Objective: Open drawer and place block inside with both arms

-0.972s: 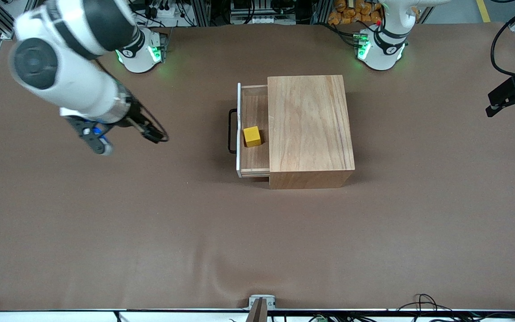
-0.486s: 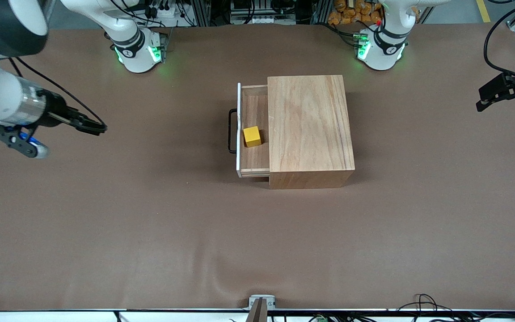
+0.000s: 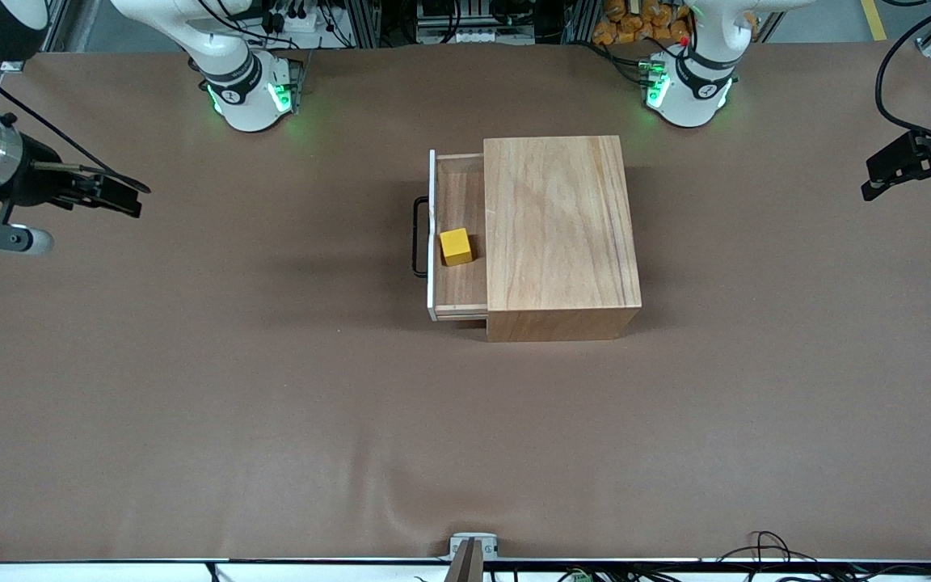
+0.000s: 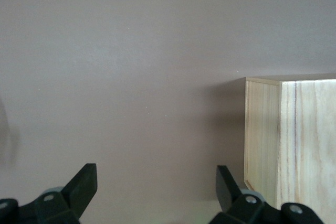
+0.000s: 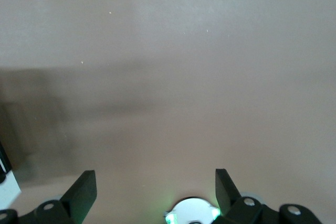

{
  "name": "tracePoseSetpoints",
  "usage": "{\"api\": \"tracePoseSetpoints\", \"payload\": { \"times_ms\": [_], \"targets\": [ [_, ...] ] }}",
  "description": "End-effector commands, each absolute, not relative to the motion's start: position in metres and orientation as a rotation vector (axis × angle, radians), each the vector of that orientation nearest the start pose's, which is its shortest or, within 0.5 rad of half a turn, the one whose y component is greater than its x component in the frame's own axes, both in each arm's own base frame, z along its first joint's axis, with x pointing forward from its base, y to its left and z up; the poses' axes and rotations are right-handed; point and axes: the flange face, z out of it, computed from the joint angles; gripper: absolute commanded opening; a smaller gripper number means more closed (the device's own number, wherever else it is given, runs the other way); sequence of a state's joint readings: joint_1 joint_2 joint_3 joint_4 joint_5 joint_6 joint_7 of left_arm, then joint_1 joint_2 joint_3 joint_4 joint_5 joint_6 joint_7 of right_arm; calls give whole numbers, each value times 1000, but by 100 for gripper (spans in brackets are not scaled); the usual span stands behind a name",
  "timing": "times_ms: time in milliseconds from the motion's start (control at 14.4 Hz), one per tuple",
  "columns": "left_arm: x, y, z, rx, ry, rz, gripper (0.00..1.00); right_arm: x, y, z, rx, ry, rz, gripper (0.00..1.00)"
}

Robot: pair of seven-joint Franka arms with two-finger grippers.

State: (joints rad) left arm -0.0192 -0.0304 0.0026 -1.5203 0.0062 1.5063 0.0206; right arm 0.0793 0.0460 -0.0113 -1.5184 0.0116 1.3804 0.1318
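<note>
Front view: block [image 3: 456,246] sits in pulled-out drawer [image 3: 459,202] of wooden box [image 3: 560,234], mid-table. Right gripper [image 3: 114,195] empty, fingers spread wide, over right arm's table edge. Left gripper [image 3: 910,166] likewise wide, over left arm's edge.

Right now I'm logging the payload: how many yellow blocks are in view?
1. The block sits in the open drawer, near its white front panel. The wooden box covers the drawer's inner part, so more could be hidden there.
</note>
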Motion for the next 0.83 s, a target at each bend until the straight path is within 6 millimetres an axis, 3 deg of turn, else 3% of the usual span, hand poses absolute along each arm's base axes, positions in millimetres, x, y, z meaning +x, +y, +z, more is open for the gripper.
{"api": "tracePoseSetpoints", "payload": {
  "times_ms": [0,347,486,764],
  "targets": [
    [537,-8,664,-3140,63,-19,100,531,21,629,-3119,-27,276,100],
    [537,-6,663,-3147,56,-17,100,521,24,667,-3048,-122,262,100],
    [537,-5,663,-3147,54,-17,100,519,12,670,-3038,-202,255,100],
    [538,-4,662,-3147,52,-15,100,519,0,672,-3042,-166,248,100]
  ]
}}
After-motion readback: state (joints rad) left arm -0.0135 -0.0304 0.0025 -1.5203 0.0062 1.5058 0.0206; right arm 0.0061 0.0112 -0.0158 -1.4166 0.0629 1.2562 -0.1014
